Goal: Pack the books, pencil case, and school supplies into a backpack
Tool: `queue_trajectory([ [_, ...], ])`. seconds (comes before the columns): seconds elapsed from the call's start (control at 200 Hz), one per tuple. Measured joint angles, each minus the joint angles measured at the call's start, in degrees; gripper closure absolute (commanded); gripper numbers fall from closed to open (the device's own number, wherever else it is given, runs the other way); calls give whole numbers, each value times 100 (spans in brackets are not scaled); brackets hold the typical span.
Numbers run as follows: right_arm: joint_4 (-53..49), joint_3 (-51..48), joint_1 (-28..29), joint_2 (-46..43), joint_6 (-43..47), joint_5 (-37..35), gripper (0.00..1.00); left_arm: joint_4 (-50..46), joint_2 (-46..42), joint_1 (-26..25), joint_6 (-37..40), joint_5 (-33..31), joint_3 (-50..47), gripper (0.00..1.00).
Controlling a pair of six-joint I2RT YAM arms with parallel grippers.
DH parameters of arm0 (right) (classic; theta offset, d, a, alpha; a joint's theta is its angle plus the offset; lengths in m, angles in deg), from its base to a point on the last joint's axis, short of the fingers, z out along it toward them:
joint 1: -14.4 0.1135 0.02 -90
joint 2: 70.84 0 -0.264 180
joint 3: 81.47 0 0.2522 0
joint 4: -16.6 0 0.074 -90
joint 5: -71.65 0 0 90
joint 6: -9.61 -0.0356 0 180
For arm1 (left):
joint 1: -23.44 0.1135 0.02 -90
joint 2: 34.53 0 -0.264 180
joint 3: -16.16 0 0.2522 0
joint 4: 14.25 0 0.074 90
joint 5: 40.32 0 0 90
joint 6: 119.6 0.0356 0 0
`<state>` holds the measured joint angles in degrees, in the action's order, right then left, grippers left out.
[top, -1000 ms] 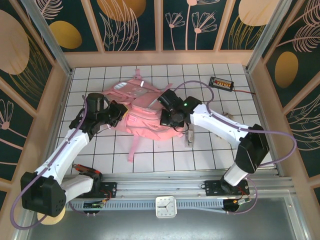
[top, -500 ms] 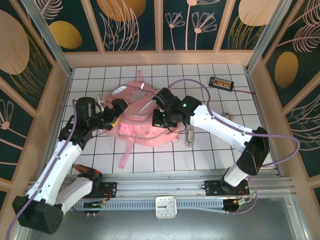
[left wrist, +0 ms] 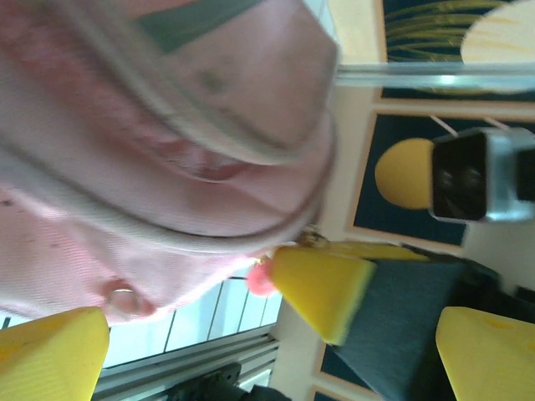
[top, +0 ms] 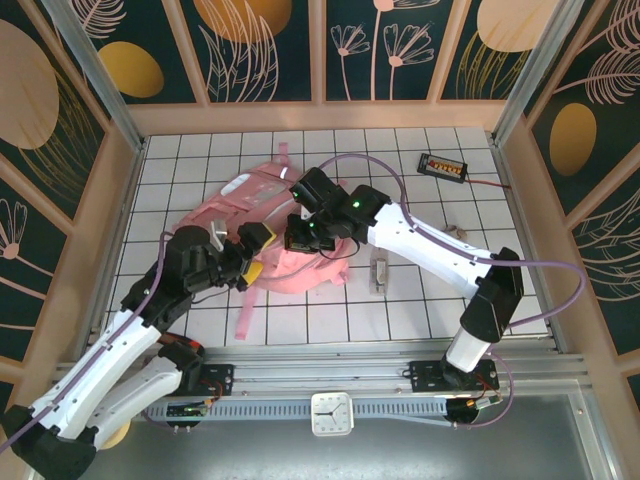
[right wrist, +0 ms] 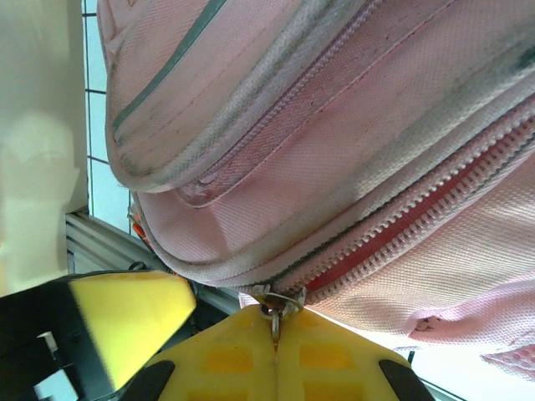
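**Backpack.** The backpack is lying on the white tiled table, left of centre, with one strap trailing toward the near edge.

**Right arm.** The right gripper is reaching across the bag from the right side. In the right wrist view its yellow fingers are pressing fully together. They are pinching the small metal zipper pull at the end of the zipper that runs along the bag's side.

**Left arm.** The left gripper is hanging at the bag's near edge, close beside the right one. Its fingers are standing spread as wide as they go and are gripping nothing. Pink fabric is bulging just above them. This view is blurred, so I cannot tell whether a pad is brushing the cloth.

**Other items.** The school supplies, a narrow pale packet, are lying on the tiles just right of the bag. A small black device with orange dots is sitting toward the far right, well apart from both arms.
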<state>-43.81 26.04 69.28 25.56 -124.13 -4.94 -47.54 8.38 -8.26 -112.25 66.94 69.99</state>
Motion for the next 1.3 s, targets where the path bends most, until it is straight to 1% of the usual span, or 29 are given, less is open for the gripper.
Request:
queue_trajectory([
  [0.16,66,0,4,0,-2,105,100,356,-11,-57,-890,-337,-420,1],
  [0.225,92,0,26,0,-2,129,100,601,131,-57,-1178,-433,-557,1],
  [0.3,125,0,83,0,-4,131,100,789,411,-57,-1340,-494,-568,1],
  [0.335,140,0,127,2,-7,129,100,890,538,-57,-1377,-527,-568,6],
  [0.37,151,0,168,9,-7,122,100,957,619,-57,-1410,-546,-568,14],
  [0.38,151,0,184,11,-9,120,100,979,634,-57,-1394,-542,-568,18],
  [0.395,157,0,195,15,-9,116,100,999,651,-57,-1405,-553,-568,27],
  [0.425,175,0,221,28,-9,109,100,1029,671,-70,-1390,-549,-568,51],
  [0.445,184,0,234,42,-7,107,100,1038,675,-81,-1429,-549,-568,63],
  [0.51,214,2,280,87,-7,107,100,1082,651,-96,-1414,-551,-595,86],
  [0.535,216,9,295,111,-7,107,100,1115,625,-94,-1414,-551,-623,100],
  [0.625,142,11,341,195,0,109,100,1134,450,-85,-1436,-595,-758,100],
  [0.696,109,17,352,236,59,129,100,975,334,-57,-1331,-636,-778,100],
  [0.836,-63,26,304,251,415,192,100,358,125,205,-754,-481,-693,100],
  [0.976,-227,39,20,249,820,157,100,-636,79,883,140,-85,-216,100],
  [1.056,-227,4,-238,229,1056,168,100,-1158,227,1204,686,76,155,100],
  [1.221,-264,-468,-737,59,1513,90,100,-2203,962,1543,1851,28,1163,100],
  [1.301,-240,-728,-946,50,1692,26,100,-2549,1154,1744,2345,11,1526,100],
])
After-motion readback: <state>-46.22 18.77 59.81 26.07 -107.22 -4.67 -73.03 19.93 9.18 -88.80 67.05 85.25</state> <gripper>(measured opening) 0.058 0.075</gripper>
